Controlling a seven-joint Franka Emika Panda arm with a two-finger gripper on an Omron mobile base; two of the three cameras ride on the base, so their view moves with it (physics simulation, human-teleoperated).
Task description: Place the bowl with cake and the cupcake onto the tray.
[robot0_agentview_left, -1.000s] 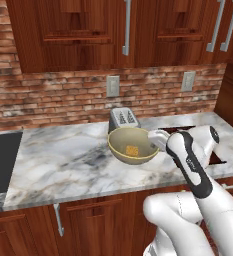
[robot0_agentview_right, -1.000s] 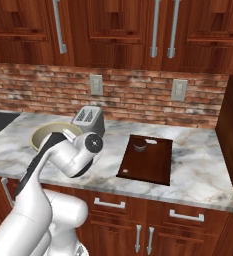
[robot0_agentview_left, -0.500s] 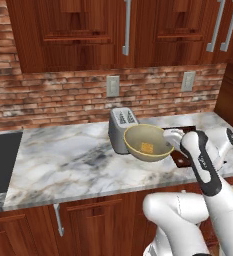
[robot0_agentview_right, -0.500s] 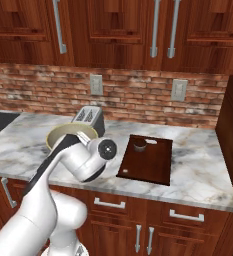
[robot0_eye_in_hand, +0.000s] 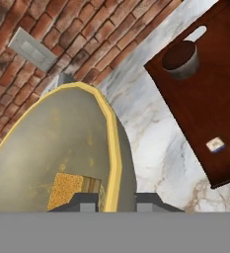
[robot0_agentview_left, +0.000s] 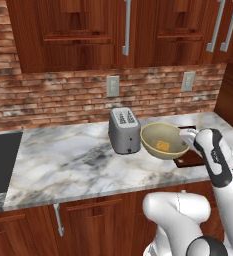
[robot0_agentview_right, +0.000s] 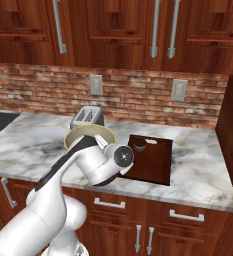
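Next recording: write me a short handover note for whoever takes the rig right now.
Hand: shut on the rim of the bowl, carrying it beside the toaster.
Cake: inside the bowl.
Cupcake: already on the tray, near its far end.
Done: cupcake placed, bowl picked up.
Left: bring the bowl over the tray, set it on the bare part clear of the cupcake, let go.

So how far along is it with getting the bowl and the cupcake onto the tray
Done: the cupcake already sits on the tray. In hand: the gripper is shut on the rim of the bowl, with the cake inside, near the tray's edge beside the toaster. Left: set the bowl on the tray and let go.
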